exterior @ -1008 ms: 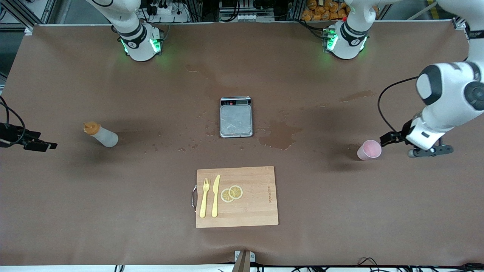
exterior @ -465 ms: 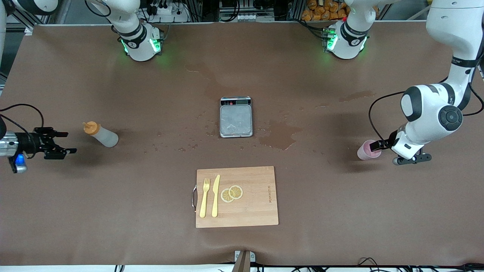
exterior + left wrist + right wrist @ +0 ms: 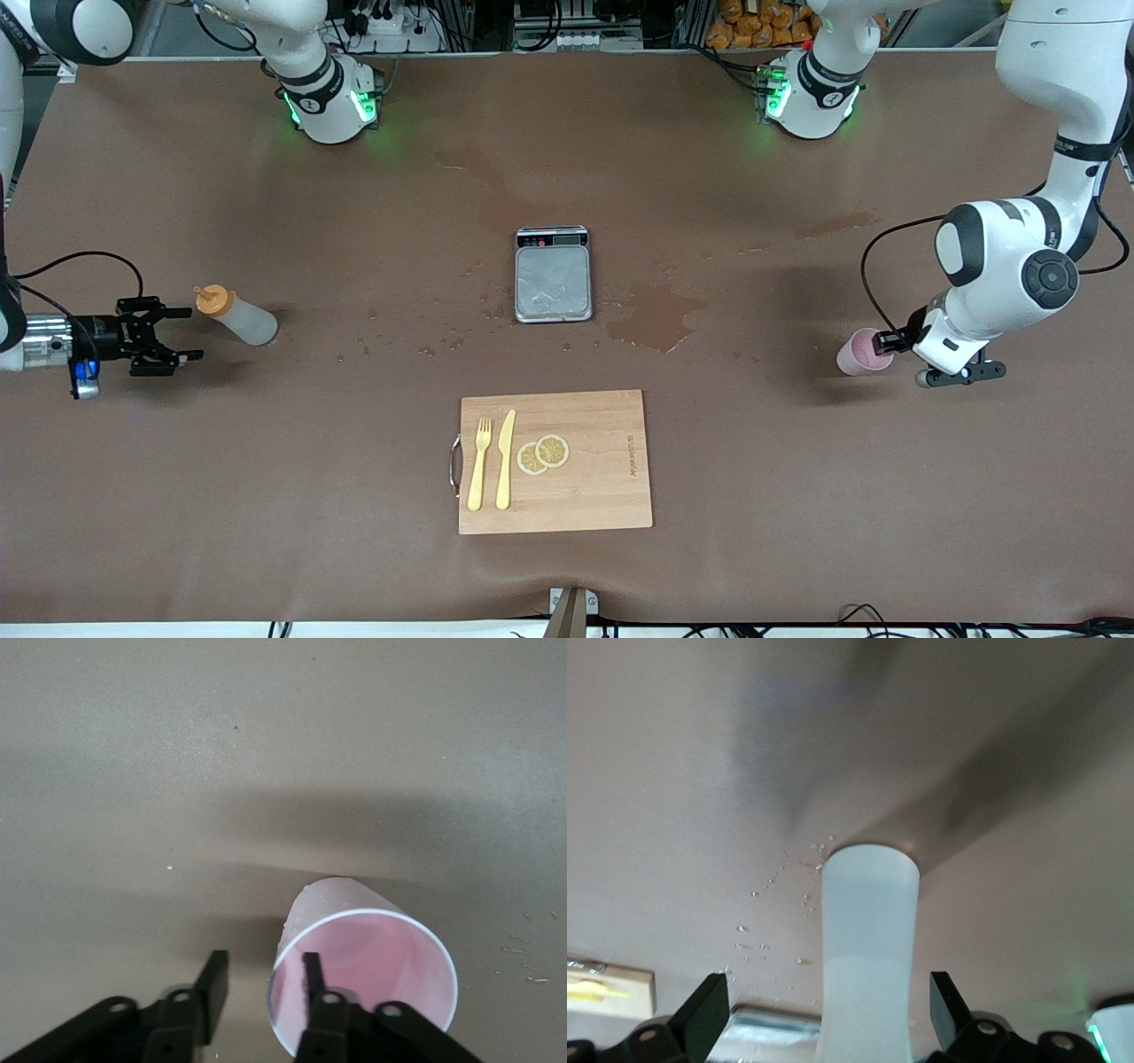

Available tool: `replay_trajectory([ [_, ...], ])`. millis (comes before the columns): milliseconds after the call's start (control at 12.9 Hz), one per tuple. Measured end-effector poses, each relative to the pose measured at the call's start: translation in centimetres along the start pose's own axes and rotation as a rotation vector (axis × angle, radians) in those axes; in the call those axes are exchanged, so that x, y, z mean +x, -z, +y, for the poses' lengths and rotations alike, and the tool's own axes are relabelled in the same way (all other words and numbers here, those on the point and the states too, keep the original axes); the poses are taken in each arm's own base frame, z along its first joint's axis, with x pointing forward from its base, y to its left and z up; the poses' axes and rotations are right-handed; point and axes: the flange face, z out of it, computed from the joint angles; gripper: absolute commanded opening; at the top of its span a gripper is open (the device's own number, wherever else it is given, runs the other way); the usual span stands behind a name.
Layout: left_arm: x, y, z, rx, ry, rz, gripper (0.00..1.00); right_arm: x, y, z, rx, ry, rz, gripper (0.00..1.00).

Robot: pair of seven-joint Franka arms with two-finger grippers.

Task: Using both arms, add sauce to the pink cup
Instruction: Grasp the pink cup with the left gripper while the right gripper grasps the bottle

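Pale-pink cup [image 3: 372,948] stands upright, open rim.

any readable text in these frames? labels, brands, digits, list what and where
Nothing can be read for certain.
Cutting board: a small printed mark along one edge, too small to read.
Scale: display and buttons show no legible digits.
Sauce bottle and pink cup: no label visible.

Around the scale [image 3: 553,275] bare table lies open toward both arms' ends. The cutting board [image 3: 555,462], nearer the front camera than the scale, leaves a clear strip between them, with only small wet patches [image 3: 657,317] beside the scale.
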Motion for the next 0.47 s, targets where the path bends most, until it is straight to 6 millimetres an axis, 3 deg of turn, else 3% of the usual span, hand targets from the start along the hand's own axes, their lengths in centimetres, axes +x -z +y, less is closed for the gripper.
replay_trajectory([
  [233, 0.1, 0.2, 0.2, -0.001, 0.000, 0.005, 0.00, 2.0, -2.6, 1.2, 0.001, -0.037, -0.080, 1.00],
  [465, 0.7, 1.2, 0.7, -0.004, -0.008, 0.028, 0.00, 2.4, -4.2, 1.2, -0.002, -0.050, -0.137, 1.00],
])
